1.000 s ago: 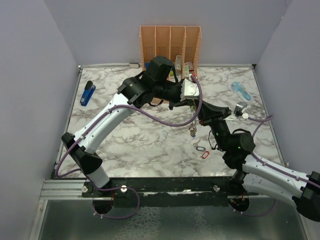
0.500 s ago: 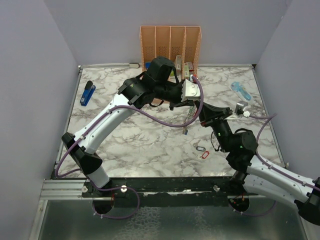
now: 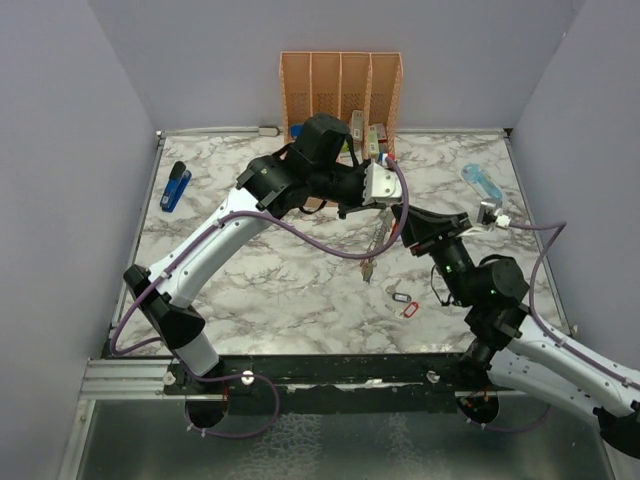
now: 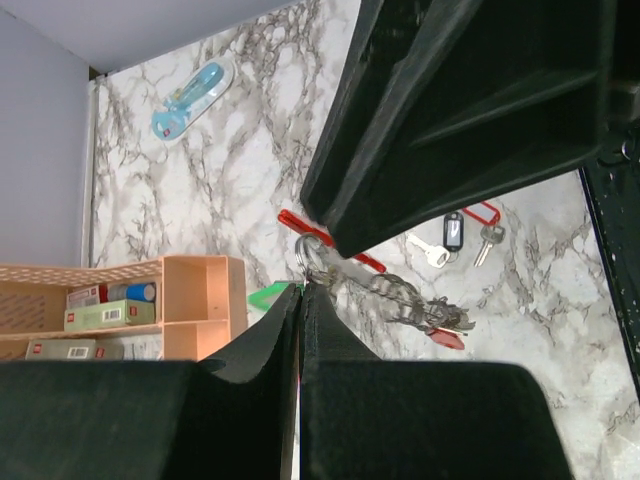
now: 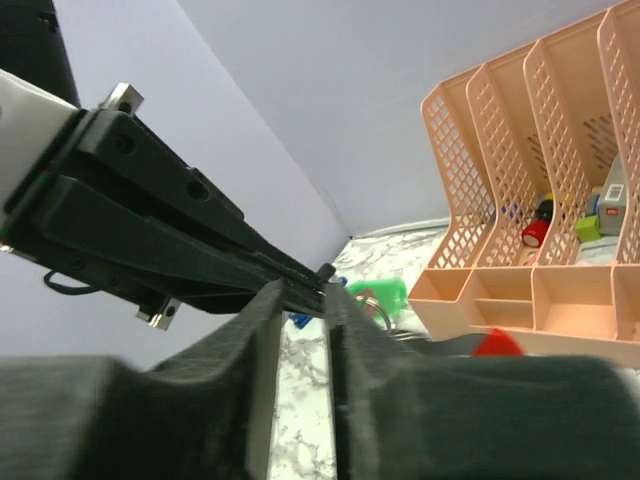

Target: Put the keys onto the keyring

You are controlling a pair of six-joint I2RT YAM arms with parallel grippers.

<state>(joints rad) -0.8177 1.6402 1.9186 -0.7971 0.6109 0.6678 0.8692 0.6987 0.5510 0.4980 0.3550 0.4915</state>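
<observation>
My left gripper (image 3: 385, 211) (image 4: 301, 288) hangs above the table's middle, shut on a silver split ring (image 4: 306, 252) that carries a green tag (image 4: 262, 297). A bunch of keys (image 3: 370, 262) (image 4: 412, 302) with a red tag dangles from that ring. The keyring's red bar (image 4: 335, 245) shows just past the fingertips, half hidden by the right arm. My right gripper (image 3: 403, 232) (image 5: 302, 290) sits close beside the left fingertips, jaws a little apart with only marble between them. Loose keys (image 3: 399, 297) (image 4: 452, 235) and a small red loop (image 3: 408, 311) lie on the table.
A peach file organiser (image 3: 340, 85) (image 5: 520, 200) holding small items stands at the back wall. A blue object (image 3: 176, 186) lies far left and a light blue one (image 3: 481, 182) (image 4: 190, 90) far right. Purple walls enclose the table.
The right gripper's jaws have parted but the gripper has hardly moved. The bunch of keys now hangs longer from the left gripper and has swung left.
</observation>
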